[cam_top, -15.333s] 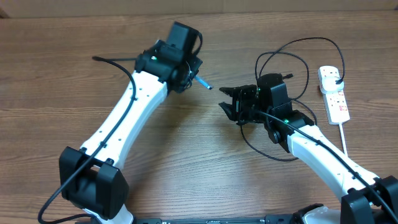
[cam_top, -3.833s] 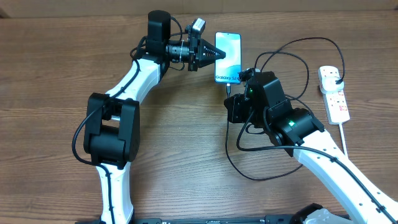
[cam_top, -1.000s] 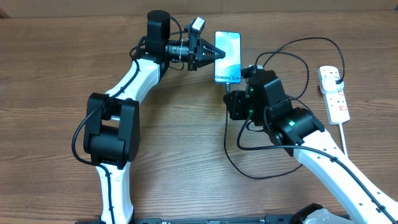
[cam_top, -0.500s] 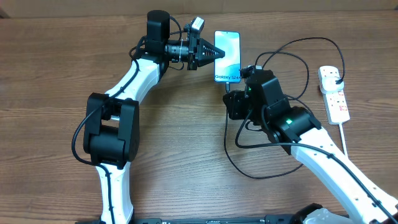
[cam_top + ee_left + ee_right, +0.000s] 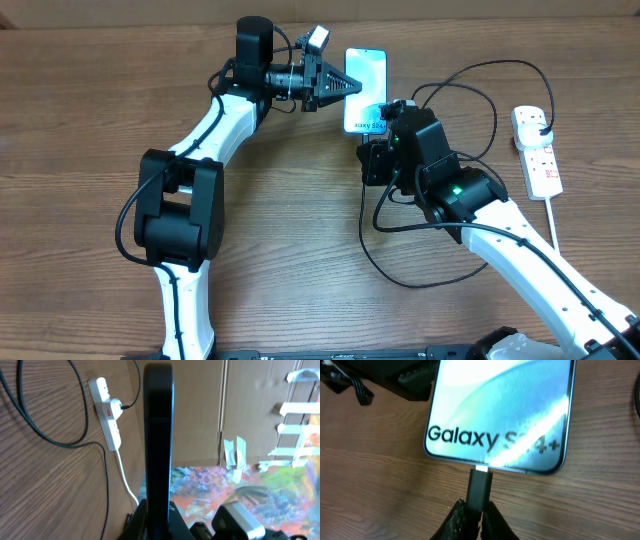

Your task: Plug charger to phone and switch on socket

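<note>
Wooden table (image 5: 300,250); right claw (image 5: 476,510) pinches charger (image 5: 480,485) against phone (image 5: 500,405).

phone (image 5: 158,435) edge-on, clamped in left gripper (image 5: 157,516) | socket (image 5: 107,415) behind on table (image 5: 45,485)

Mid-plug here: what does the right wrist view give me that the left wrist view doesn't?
Right wrist only: the right gripper pinching the charger's black connector tip at the bottom edge of the slim smartphone, lit cyan-white screen showing. Left wrist only: the white rectangular power strip with a white plug in it, its thick white cord. Both: the phone, edge-on from the left wrist, and the brown wooden table.
</note>
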Controlling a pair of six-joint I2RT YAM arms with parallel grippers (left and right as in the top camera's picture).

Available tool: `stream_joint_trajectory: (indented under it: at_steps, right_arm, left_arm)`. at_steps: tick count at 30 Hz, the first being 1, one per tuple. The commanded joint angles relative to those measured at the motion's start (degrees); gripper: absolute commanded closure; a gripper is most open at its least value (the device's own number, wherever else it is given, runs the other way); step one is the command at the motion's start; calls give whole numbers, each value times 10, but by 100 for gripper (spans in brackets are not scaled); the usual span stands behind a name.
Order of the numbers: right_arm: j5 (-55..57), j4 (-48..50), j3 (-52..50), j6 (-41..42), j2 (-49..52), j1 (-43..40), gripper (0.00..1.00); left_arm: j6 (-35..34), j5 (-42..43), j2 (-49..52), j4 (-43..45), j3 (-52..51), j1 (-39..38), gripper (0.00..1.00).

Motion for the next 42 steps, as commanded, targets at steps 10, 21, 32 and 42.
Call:
stream_joint_trajectory:
  at_steps: [10, 21, 32, 42]
  right_arm:
    - [14, 60, 5, -15, 3, 0, 96]
    - [25, 86, 26, -19, 3, -13, 95]
    - [19, -49, 59, -17, -86, -13, 40]
    - [207, -159, 71, -19, -306, -13, 19]
  left_arm:
    - [59, 87, -6, 2, 9, -15, 96]
    - [104, 115, -6, -27, 9, -49, 96]
    - [84, 15, -6, -37, 9, -63, 96]
    - [212, -73, -6, -96, 9, -118, 96]
